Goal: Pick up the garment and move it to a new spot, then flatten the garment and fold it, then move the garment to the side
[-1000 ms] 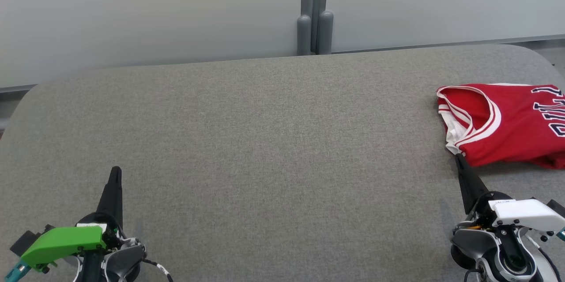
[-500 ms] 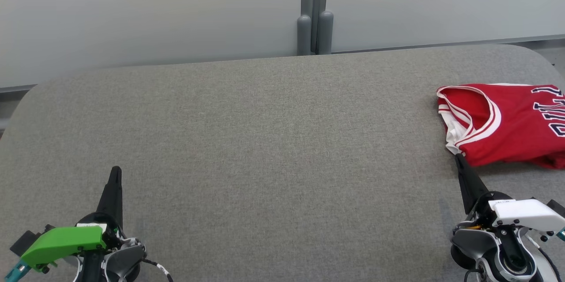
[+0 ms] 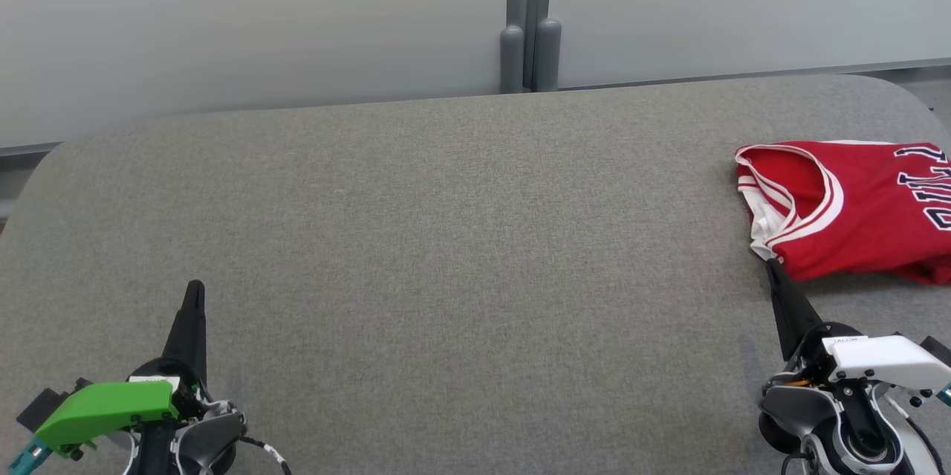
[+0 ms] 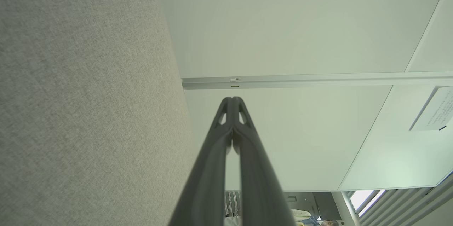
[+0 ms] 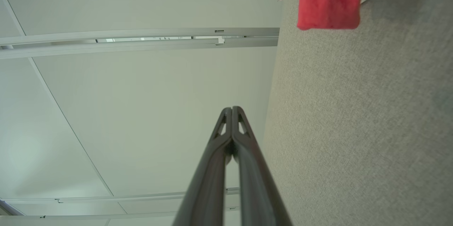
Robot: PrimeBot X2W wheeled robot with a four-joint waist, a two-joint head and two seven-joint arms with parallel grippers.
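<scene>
Red jersey lies folded at the right edge of the grey bench. Its navy lettering is cut off by the frame, unreadable. Left tool and right tool are both pressed together, empty. Right tip is near the jersey's corner.

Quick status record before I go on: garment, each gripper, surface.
garment: red jersey, looks folded, lying at the right side of the table, partly cut off by the head view's edge
left gripper: fingers shut, empty, far from the jersey
right gripper: fingers shut, empty, tips near the jersey's near corner
surface: grey fabric
</scene>
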